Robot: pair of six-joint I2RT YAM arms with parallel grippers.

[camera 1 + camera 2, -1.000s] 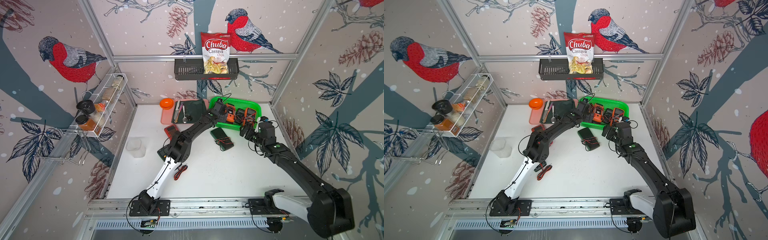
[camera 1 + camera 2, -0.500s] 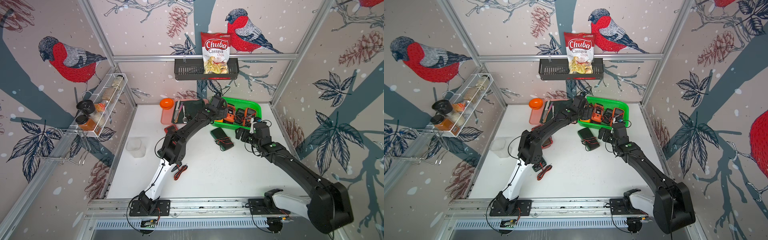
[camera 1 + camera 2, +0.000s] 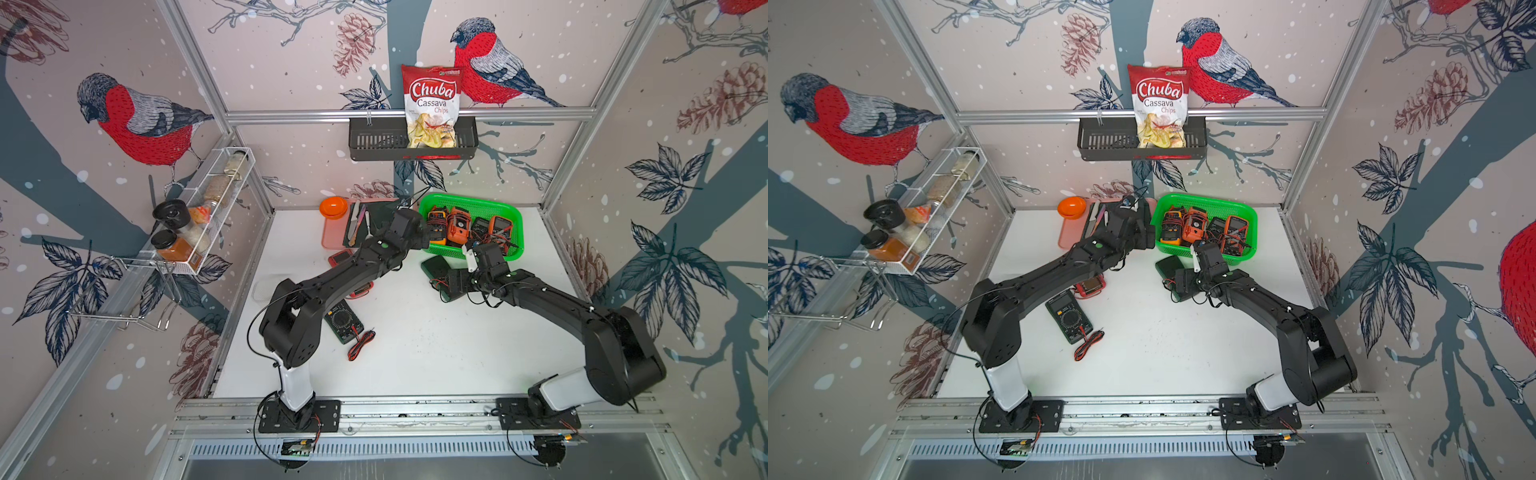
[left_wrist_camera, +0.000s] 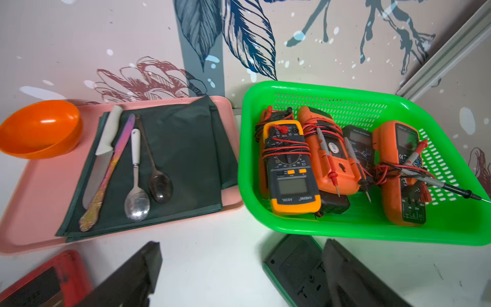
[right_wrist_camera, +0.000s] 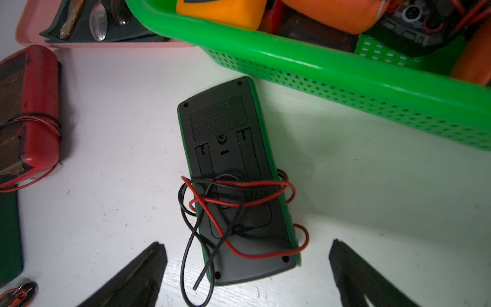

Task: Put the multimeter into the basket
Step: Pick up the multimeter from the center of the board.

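White tabletop, walls papered with bullfinches: at the back stands the green basket, and you can count four meters lying in it, a yellow-trimmed one, two orange and one black, with red and black leads tangled over them. Just beside it, a pink tray carries a dark cloth laid with a knife and spoons, and an orange bowl sits at the tray's far corner. On the back wall a black rack holds a bag of cassava chips.

Your left arm stretches toward the gap between tray and basket, its claw spread wide and empty over bare table. Your right arm reaches in from the other side, its claw equally wide, one finger on either side of the green multimeter and clear of it.

That multimeter lies face down on the table, outside the basket and just beside its front wall: black back up, green edging showing, red and black leads looped loosely round its middle. A red meter and a dark dial meter lie elsewhere on the table.
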